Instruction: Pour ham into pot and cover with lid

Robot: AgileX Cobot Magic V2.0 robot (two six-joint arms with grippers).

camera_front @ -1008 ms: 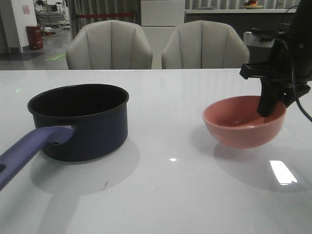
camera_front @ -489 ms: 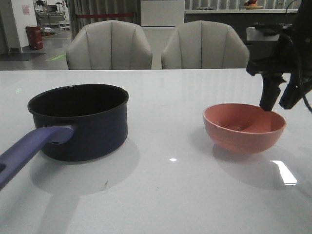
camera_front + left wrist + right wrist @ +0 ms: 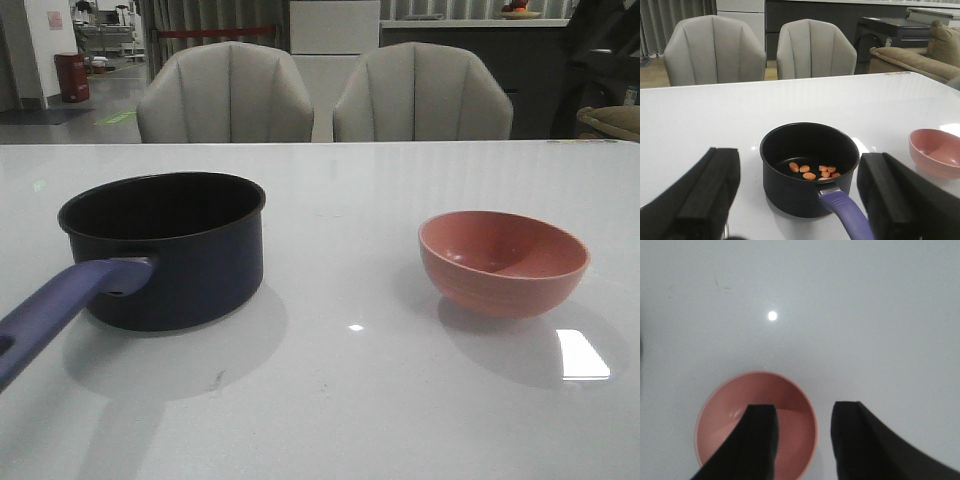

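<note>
1. I judge the pouring done: the ham [image 3: 812, 171] lies inside the pot [image 3: 165, 245], and the bowl [image 3: 503, 262] sits upright and bare on the table [image 3: 350, 400].
2. My right gripper [image 3: 802, 440] hangs above the bowl, jaws apart, holding nothing.
3. My left gripper [image 3: 800, 210] is wide open and empty, the pot between its fingers.
4. I can see only part of the lid.

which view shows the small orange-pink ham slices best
The left wrist view: it looks down into the dark navy saucepan, where the orange-pink ham slices lie on its black bottom. In the front view the saucepan wall hides them. The right wrist view shows only the empty salmon-pink bowl and table.
</note>
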